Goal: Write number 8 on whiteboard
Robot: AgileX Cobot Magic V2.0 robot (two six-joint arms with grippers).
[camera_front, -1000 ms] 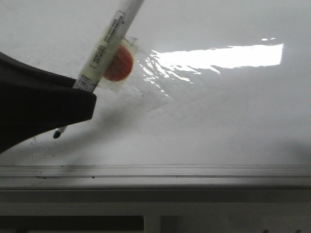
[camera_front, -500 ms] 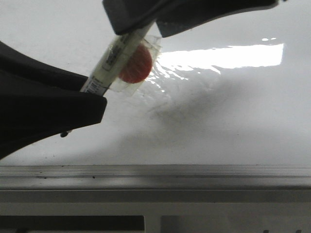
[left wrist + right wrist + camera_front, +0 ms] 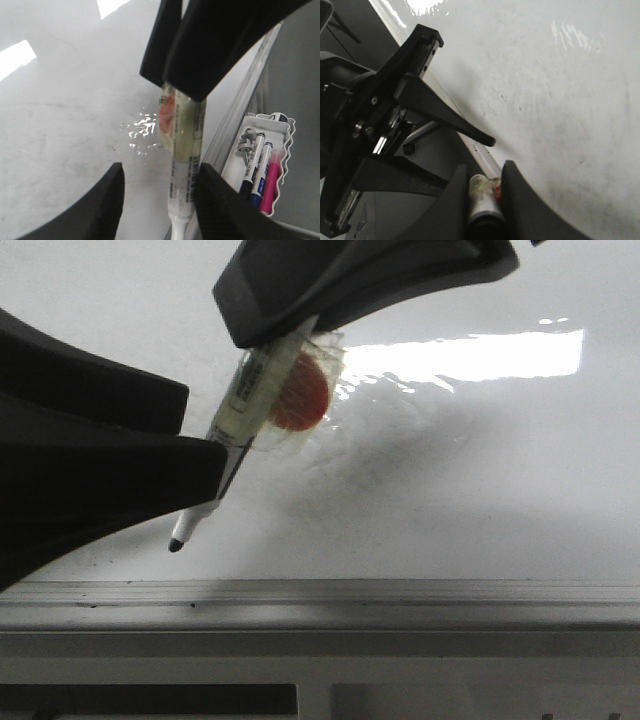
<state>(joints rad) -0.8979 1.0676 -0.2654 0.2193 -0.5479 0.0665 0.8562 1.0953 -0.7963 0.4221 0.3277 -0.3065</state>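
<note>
slanting across the front view, one marker (image 3: 243,435) runs with its long axis from upper right to lower left, dark tip (image 3: 176,545) lowest and pointing at the near frame edge of the whiteboard (image 3: 480,490). whether the tip touches the board cannot be told. no drawn number 8 is visible on the glossy surface in any view; only faint grey smudges and one bright rectangular glare (image 3: 470,352) show.

the marker barrel carries one pale label and one orange-red disc (image 3: 300,392) wrapped under clear tape.

the right gripper (image 3: 485,200) clamps the upper end of the marker, its two fingers narrow and pressed on the barrel from both sides. in the front view it covers the marker's top.

the left gripper (image 3: 160,195) is spread wide; its two dark fingers (image 3: 100,210) stand either side of the lower barrel, with a gap visible on one side and contact on the other not determinable.

beside the board frame, one white tray (image 3: 265,165) holds three pens: one black (image 3: 251,167), one blue (image 3: 261,172), one pink (image 3: 272,182).
</note>
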